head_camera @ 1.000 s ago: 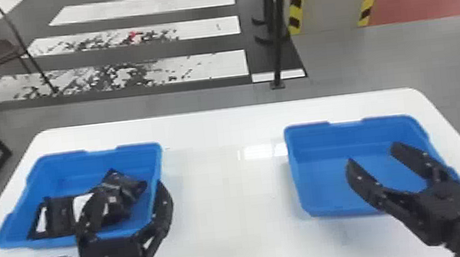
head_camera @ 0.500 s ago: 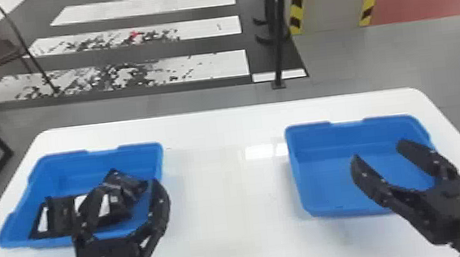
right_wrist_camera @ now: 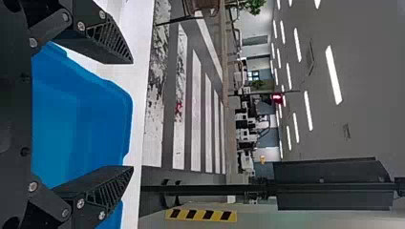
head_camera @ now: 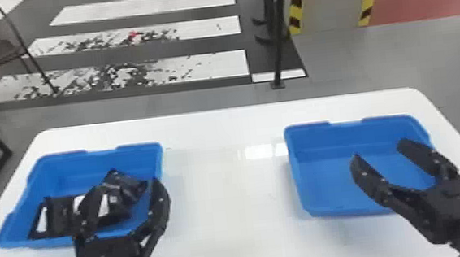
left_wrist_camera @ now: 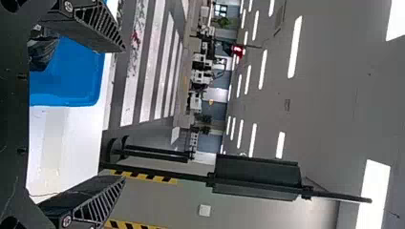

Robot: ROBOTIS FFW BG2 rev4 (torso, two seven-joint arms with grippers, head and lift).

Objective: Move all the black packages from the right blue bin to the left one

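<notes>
Nearest, the left gripper (head_camera: pixel 125 187) and the right gripper (head_camera: pixel 379 150) both have their jaws spread and hold nothing. Beyond the left one, the black packages (head_camera: pixel 61 215) lie overlapping inside the left bin (head_camera: pixel 139 148). The right gripper is over the right bin (head_camera: pixel 322 181). I judge the transfer is at its end; next, both arms should rise gently, without catching package or rim.

No text can be read
White rectangular labels (head_camera: pixel 42 220) are borne by the glossy black packages (head_camera: pixel 61 215); any print on them cannot be made out.
</notes>
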